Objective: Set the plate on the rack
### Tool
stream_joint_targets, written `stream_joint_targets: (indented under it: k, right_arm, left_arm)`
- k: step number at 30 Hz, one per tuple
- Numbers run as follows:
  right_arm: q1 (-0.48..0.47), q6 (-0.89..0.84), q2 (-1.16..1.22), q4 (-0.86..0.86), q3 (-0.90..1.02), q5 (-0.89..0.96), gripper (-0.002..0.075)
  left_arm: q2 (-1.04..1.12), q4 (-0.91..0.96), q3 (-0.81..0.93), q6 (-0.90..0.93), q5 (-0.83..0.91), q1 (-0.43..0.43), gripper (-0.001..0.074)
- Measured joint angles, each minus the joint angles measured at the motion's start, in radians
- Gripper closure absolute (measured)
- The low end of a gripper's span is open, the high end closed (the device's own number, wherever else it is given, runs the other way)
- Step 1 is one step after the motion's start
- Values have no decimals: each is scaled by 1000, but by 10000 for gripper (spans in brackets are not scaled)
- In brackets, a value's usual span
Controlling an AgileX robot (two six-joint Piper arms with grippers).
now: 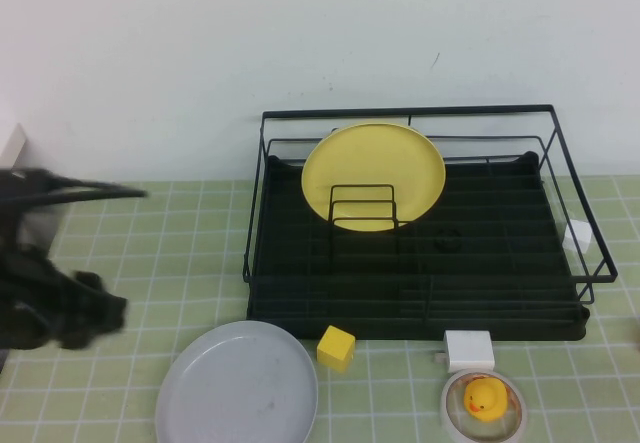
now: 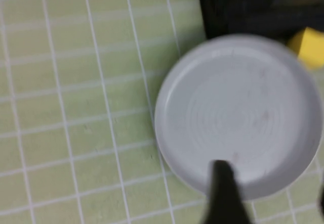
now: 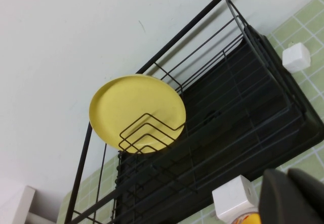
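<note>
Hovering at the table's left edge, our left gripper [image 1: 95,308] is a dark blur, and it is half open. Our right gripper [image 3: 296,196] is shut and empty, near the rack's [image 1: 420,293] front. Flat on the mat before the rack's left corner lies the plate [image 1: 238,383], beside a yellow cube [image 1: 336,348].

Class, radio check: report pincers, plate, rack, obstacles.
Left pincer above grey plate, empty. Right pincer near rack front, idle. Plate flat on table. Yellow plate occupies rack; yellow cube beside grey plate.

Left arm's matte black bulky housing [image 1: 60,308], dark tapered fingers [image 2: 223,193], right gripper's rounded black casing [image 3: 293,196]
</note>
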Motion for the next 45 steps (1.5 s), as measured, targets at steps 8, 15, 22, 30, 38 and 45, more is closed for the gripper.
stream_joint_targets:
  k: [8, 15, 22, 30, 38, 45]
  right_arm:
    - [0, -11, 0, 4, 0, 2, 715]
    - [0, -19, 0, 18, 0, 32, 715]
    - [0, -21, 0, 18, 0, 41, 715]
    - [0, -21, 0, 22, 0, 42, 715]
    - [0, -23, 0, 24, 0, 44, 715]
    - [0, -40, 0, 26, 0, 44, 715]
  left_arm:
    - [211, -19, -2, 0, -84, -50, 238]
    - [387, -110, -8, 0, -165, -50, 232]
    - [567, -155, -10, 48, -299, -50, 231]
    - [728, -180, -12, 84, -485, -50, 235]
    - [832, -328, -36, 157, -511, -50, 297]
    - [843, -613, -68, 467, -470, -50, 327]
